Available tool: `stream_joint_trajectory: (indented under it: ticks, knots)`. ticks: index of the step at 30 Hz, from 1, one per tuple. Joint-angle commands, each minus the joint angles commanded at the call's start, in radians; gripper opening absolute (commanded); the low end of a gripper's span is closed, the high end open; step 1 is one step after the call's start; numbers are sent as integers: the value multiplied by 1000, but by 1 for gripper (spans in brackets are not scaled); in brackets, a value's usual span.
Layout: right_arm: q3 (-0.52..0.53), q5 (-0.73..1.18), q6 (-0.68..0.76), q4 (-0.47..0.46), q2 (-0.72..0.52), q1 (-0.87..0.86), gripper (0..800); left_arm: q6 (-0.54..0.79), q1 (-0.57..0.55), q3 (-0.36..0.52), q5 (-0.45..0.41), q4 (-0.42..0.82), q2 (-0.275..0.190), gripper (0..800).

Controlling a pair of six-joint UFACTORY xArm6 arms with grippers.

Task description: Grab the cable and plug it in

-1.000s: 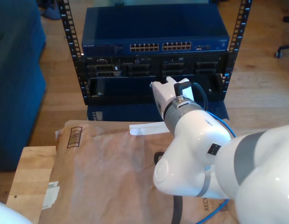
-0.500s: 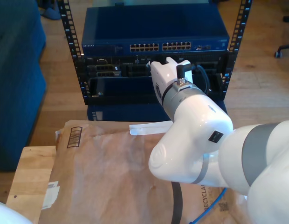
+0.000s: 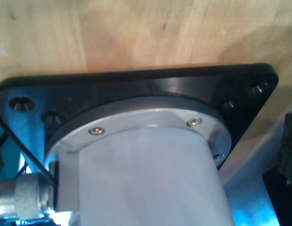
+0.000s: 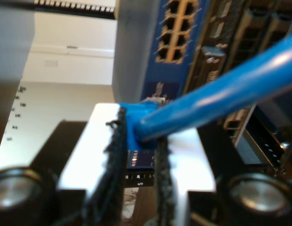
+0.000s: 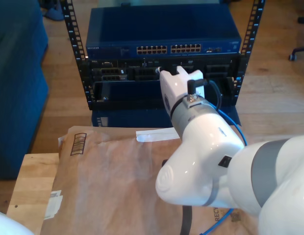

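My second gripper (image 4: 139, 155) is pinched shut on the blue boot of the cable (image 4: 216, 96), holding its plug end out toward the network switch (image 5: 162, 34) in the rack, presumably to line it up with a port. My first gripper's state I cannot tell; its camera looks at an arm's base flange (image 3: 136, 101) bolted to the wooden desk (image 3: 136, 33).

Exterior view: high behind the arm, facing 12 o'clock toward the rack (image 5: 162, 54). Second wrist view sits very close to the same blue switch (image 4: 176, 33). First wrist view looks closely at an arm base (image 3: 146, 174) on wood.
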Motion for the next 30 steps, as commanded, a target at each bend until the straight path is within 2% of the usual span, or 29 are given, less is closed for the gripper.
stream_joint_trajectory:
  ticks: [6,9,17,23,30]
  knots:
    - [6,-6,2,2,6,-9,0,0,0,0,0,0,0,799]
    - [9,-112,5,5,20,-34,0,0,0,0,0,0,0,799]
    - [-64,-226,118,3,138,-52,0,0,0,0,0,0,0,799]
    - [-157,-336,178,2,229,-97,0,0,0,0,0,0,0,799]
    - [-184,-397,218,-5,322,-155,0,0,0,0,0,0,0,799]
